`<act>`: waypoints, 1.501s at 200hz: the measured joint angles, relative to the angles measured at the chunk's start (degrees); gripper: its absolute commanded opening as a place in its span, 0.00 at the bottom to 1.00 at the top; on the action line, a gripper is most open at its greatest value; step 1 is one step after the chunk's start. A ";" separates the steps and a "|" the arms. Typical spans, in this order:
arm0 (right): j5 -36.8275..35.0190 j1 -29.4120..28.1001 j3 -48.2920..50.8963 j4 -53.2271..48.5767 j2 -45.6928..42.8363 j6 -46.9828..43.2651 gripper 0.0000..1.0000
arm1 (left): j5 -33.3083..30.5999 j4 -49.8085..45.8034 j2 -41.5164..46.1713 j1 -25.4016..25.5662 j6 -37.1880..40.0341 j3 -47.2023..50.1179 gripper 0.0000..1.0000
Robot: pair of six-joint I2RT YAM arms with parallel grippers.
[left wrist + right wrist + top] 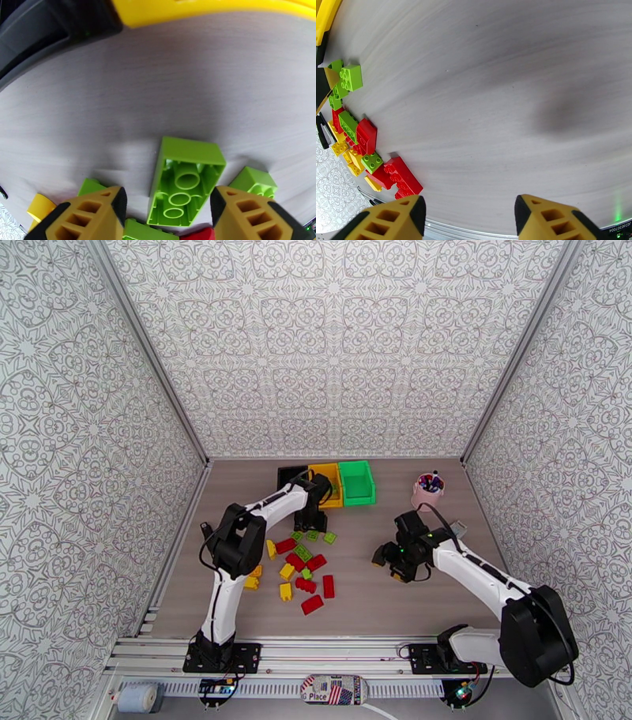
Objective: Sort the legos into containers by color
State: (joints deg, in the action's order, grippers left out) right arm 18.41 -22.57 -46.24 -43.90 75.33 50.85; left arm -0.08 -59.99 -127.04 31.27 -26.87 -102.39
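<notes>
The legos lie in a loose pile (304, 568) of red, yellow and light green bricks left of the table's centre. Three containers stand side by side at the back: black (289, 473), yellow (325, 470) and green (357, 481). My left gripper (310, 528) is down at the pile's far edge, just in front of the bins. In the left wrist view the left gripper (168, 193) is open around an upturned green brick (185, 173). Its right finger is at the brick's edge, with a gap on the left. My right gripper (382, 556) (468, 213) hangs open and empty over bare table.
A pink cup of pens (427, 491) stands at the back right, close behind the right arm. More green bricks (254, 182) lie on either side of the left fingers. In the right wrist view the pile (359, 138) is off to the left.
</notes>
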 measured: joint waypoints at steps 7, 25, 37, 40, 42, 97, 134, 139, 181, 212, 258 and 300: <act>-0.02 0.00 0.20 -0.07 -0.20 0.22 0.64 | -0.02 0.02 -0.44 0.04 0.04 -0.39 0.59; -0.02 0.00 0.55 -0.04 -0.39 0.42 0.63 | 0.00 0.02 -1.62 0.11 0.15 -0.92 0.56; -0.02 0.00 0.72 -0.02 -0.39 0.42 0.62 | 0.00 0.02 -2.14 0.15 0.17 -0.94 0.54; -0.04 0.00 0.76 -0.07 -0.39 0.42 0.62 | 0.02 0.00 -2.29 0.15 0.15 -0.94 0.54; -0.04 0.00 0.79 -0.07 -0.39 0.42 0.62 | 0.00 0.00 -2.38 0.15 0.15 -0.94 0.53; -0.04 0.00 0.83 0.02 -0.39 0.68 0.59 | -0.02 -0.04 -2.62 0.20 0.09 -1.20 0.33; -0.02 0.00 0.83 0.13 -0.39 0.81 0.60 | 0.44 -0.04 -2.34 0.35 -0.57 -1.29 0.30; -0.02 0.00 0.83 0.13 -0.39 0.81 0.60 | 0.61 -0.02 -2.10 0.37 -0.92 -1.29 0.30; 0.00 0.00 0.68 0.04 -0.90 0.83 0.60 | 5.07 0.31 1.92 -0.44 -2.95 -4.39 0.31; 0.00 0.00 0.66 -0.52 -4.02 0.83 0.60 | 8.96 0.90 1.79 -3.06 -3.93 -14.62 0.34; -0.07 0.00 0.66 -2.69 -8.92 1.51 0.62 | 14.23 1.73 -5.95 -8.81 -5.57 -33.90 0.54; -0.44 0.00 0.68 -3.80 -10.82 2.54 0.65 | 17.84 1.68 -13.00 -11.52 -7.23 -38.42 0.75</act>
State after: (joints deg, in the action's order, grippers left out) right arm 17.98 -22.57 -45.56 -47.70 64.51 53.39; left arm 17.76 -58.30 -140.05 19.75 -34.11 -140.81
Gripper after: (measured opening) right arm 0.642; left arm 0.737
